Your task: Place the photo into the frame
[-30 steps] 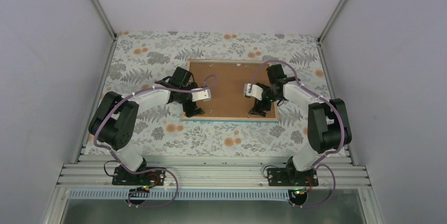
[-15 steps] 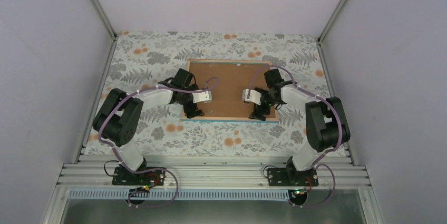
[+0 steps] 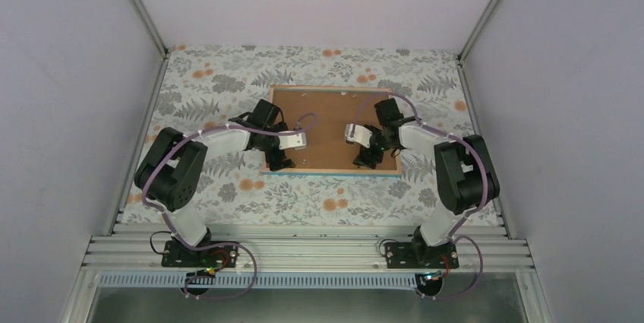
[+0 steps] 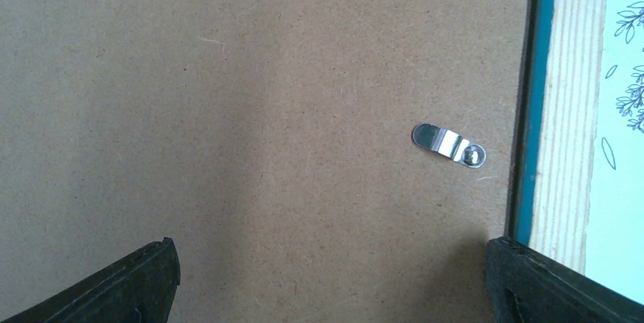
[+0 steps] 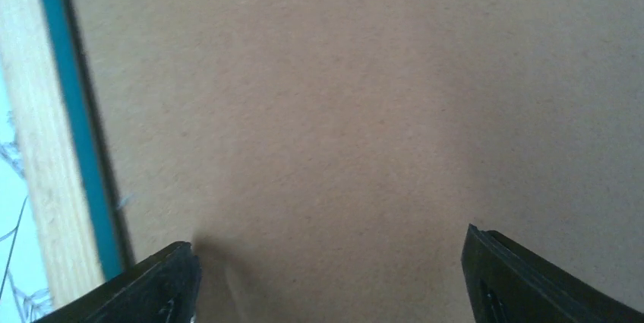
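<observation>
"Brown backing board (image 3: 326, 121) fills both of your wrist views. What has moved in the last second?"

"Mostly your right arm. The right gripper (image 5: 328, 262) has slid inward from the right side of the frame (image 4: 569, 110), further over the board. Your left gripper (image 4: 326, 262) has barely shifted and sits near the left side."

"Is either one carrying anything?"

"No. Both have their fingers spread wide, with only bare board between them."

"And the photo?"

"You can't see it. The frame lies face down on the flowered tablecloth (image 3: 228, 72) with the board set inside it, so I judge the photo is underneath, already in place."

"So what's left?"

"Fastening, I'd say. One metal clip (image 4: 448, 144) lies wholly on the board, just short of the frame's inner edge. I can't tell whether it locks anything. That inward move on your right reads to me as a search for a clip on that side, or a press on the board."
</observation>
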`<state>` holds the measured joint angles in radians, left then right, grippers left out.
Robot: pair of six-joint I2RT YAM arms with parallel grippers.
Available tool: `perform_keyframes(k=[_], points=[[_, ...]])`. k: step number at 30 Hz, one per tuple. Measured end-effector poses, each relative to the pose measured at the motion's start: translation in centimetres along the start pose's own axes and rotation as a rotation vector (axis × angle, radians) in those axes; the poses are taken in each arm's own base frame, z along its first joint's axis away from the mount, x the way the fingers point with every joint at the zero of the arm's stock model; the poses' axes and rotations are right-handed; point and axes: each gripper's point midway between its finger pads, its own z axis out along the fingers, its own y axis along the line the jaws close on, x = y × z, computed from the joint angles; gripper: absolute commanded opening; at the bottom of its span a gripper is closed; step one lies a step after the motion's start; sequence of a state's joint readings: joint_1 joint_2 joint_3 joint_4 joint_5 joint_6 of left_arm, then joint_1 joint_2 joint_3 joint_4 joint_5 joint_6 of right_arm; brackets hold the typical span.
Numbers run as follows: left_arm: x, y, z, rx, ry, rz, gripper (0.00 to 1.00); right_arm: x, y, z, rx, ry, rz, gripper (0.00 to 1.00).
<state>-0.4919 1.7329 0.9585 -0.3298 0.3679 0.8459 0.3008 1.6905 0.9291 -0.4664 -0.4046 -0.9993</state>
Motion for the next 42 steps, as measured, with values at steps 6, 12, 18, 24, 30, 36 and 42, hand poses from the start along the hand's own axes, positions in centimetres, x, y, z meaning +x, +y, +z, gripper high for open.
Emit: perform_keyframes(k=[6,12,18,24,30,36,42], points=[[-0.1,-0.3,-0.3,0.004,-0.012,0.004,0.98,-0.4,-0.9,0.0,0.026,-0.006,0.063,0.78],[-0.5,-1.4,-2.5,-0.002,-0.074,0.012,0.87,-3.8,0.0,-2.3,0.009,-0.136,0.068,0.70],[-0.1,-1.8,-3.3,0.008,-0.117,-0.007,0.86,-7.0,2.4,-2.0,-0.080,-0.201,0.082,0.68],[0.4,-4.5,-3.2,0.047,-0.119,0.042,0.84,-7.5,5.9,-0.2,-0.182,-0.189,0.038,0.66],[-0.1,-5.5,-1.7,0.070,-0.112,0.108,0.80,-6.5,7.4,2.9,-0.307,-0.135,0.077,0.58],[0.3,-6.7,0.4,0.103,-0.068,0.167,0.74,-8.2,6.5,3.1,-0.366,-0.138,0.153,0.55],[-0.1,-6.0,0.8,0.089,-0.065,0.182,0.70,-9.9,5.9,2.5,-0.384,-0.174,0.258,0.33]])
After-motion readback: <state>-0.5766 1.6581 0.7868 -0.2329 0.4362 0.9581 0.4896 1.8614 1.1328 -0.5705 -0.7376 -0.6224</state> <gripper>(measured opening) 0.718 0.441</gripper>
